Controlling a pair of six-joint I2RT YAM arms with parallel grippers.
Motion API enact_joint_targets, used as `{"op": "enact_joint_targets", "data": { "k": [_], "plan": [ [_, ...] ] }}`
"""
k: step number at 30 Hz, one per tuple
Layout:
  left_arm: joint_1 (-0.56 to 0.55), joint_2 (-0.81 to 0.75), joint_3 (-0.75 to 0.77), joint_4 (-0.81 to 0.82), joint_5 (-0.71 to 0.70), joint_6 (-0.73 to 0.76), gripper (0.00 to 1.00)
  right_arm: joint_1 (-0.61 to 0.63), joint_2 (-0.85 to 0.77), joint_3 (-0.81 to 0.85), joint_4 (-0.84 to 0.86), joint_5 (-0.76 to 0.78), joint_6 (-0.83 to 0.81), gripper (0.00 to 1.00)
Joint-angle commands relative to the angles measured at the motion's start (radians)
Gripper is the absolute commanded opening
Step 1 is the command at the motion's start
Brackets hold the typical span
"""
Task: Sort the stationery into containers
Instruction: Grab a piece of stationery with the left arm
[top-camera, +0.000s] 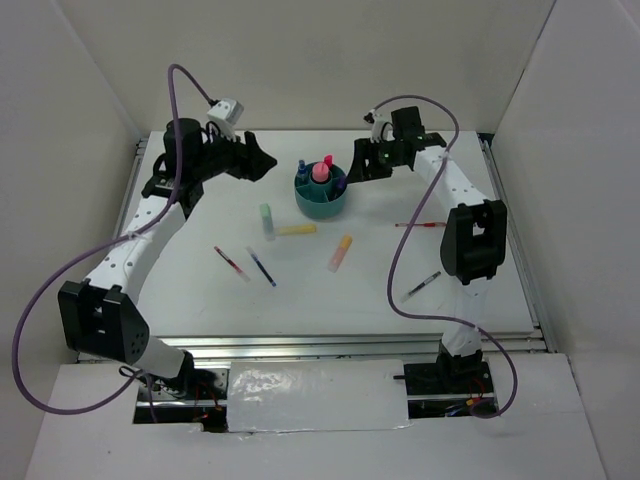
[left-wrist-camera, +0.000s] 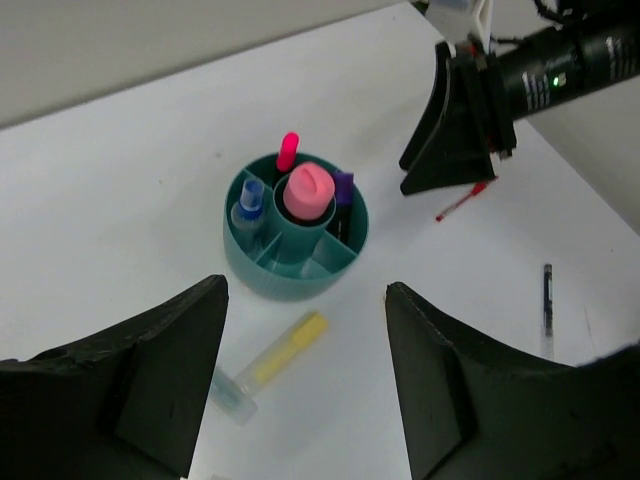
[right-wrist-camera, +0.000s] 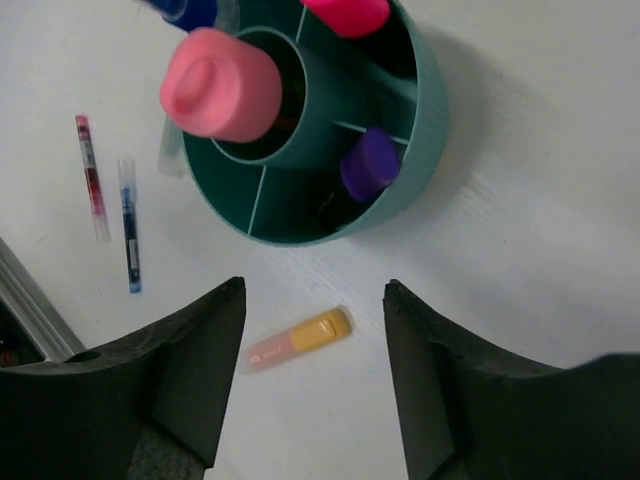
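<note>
The teal organizer (top-camera: 320, 211) stands at the back middle of the table. In it are a fat pink-capped marker (left-wrist-camera: 308, 190), a slim pink marker (left-wrist-camera: 288, 151), a purple-capped marker (right-wrist-camera: 368, 165) and a blue-capped bottle (left-wrist-camera: 250, 201). My left gripper (top-camera: 262, 160) hovers open and empty to the left of the organizer (left-wrist-camera: 290, 285). My right gripper (top-camera: 352, 170) hovers open and empty at the right side of the organizer (right-wrist-camera: 428, 110). On the table lie a green marker (top-camera: 267, 220), a yellow marker (top-camera: 297, 229), an orange marker (top-camera: 340, 252), a red pen (top-camera: 230, 263) and a blue pen (top-camera: 262, 267).
A second red pen (top-camera: 420, 225) lies right of the organizer, under the right arm. A black pen (top-camera: 421, 286) lies nearer the front right. White walls close in the table on the left, back and right.
</note>
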Motion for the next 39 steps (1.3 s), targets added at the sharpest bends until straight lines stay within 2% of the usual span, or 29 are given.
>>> {"op": "enact_joint_targets", "data": {
  "k": [1, 3, 4, 6, 9, 13, 16, 17, 20, 21, 23, 24, 26, 30, 39],
  "plan": [
    [0.035, -0.056, -0.035, 0.030, 0.120, -0.009, 0.76, 0.012, -0.017, 0.078, 0.108, 0.023, -0.038, 0.63],
    [0.058, -0.072, -0.064, 0.027, 0.182, 0.031, 0.76, 0.005, -0.004, 0.115, 0.101, 0.012, -0.107, 0.60],
    [0.069, -0.075, -0.074, 0.028, 0.294, 0.049, 0.76, 0.002, 0.000, 0.123, 0.099, 0.002, -0.141, 0.59],
    [0.101, -0.078, -0.107, 0.080, 0.377, 0.065, 0.76, -0.007, 0.016, 0.153, 0.085, -0.035, -0.226, 0.59],
    [0.113, -0.055, -0.115, 0.099, 0.404, 0.037, 0.75, -0.014, 0.039, 0.176, 0.070, -0.061, -0.334, 0.59],
    [0.092, -0.017, -0.066, 0.059, 0.384, 0.053, 0.73, -0.019, 0.052, 0.153, 0.140, -0.087, -0.419, 0.57],
    [0.052, 0.014, 0.016, -0.028, 0.226, 0.077, 0.73, -0.025, 0.074, 0.164, 0.151, -0.069, -0.394, 0.57],
    [0.022, 0.048, 0.053, -0.060, 0.092, 0.089, 0.74, -0.025, 0.082, 0.172, 0.147, -0.067, -0.370, 0.57],
    [-0.035, 0.162, 0.236, -0.163, -0.099, 0.111, 0.75, -0.045, 0.045, 0.099, 0.145, -0.078, -0.310, 0.57],
    [-0.049, 0.196, 0.341, -0.212, -0.130, 0.114, 0.75, -0.051, 0.030, 0.065, 0.153, -0.077, -0.295, 0.57],
    [-0.095, 0.287, 0.431, -0.235, -0.177, 0.134, 0.80, -0.077, -0.044, -0.042, 0.168, -0.081, -0.267, 0.57],
    [-0.112, 0.318, 0.504, -0.243, -0.226, 0.145, 0.88, -0.090, -0.070, -0.081, 0.171, -0.090, -0.261, 0.57],
    [-0.164, 0.414, 0.582, -0.263, -0.285, 0.168, 0.90, -0.126, -0.147, -0.174, 0.168, -0.115, -0.241, 0.58],
    [-0.210, 0.606, 0.832, -0.344, -0.303, 0.177, 0.87, -0.183, -0.242, -0.277, 0.108, -0.158, -0.233, 0.59],
    [-0.253, 0.836, 0.962, -0.312, -0.385, 0.254, 0.73, -0.277, -0.438, -0.452, 0.105, -0.212, -0.185, 0.59]
  ]
}}
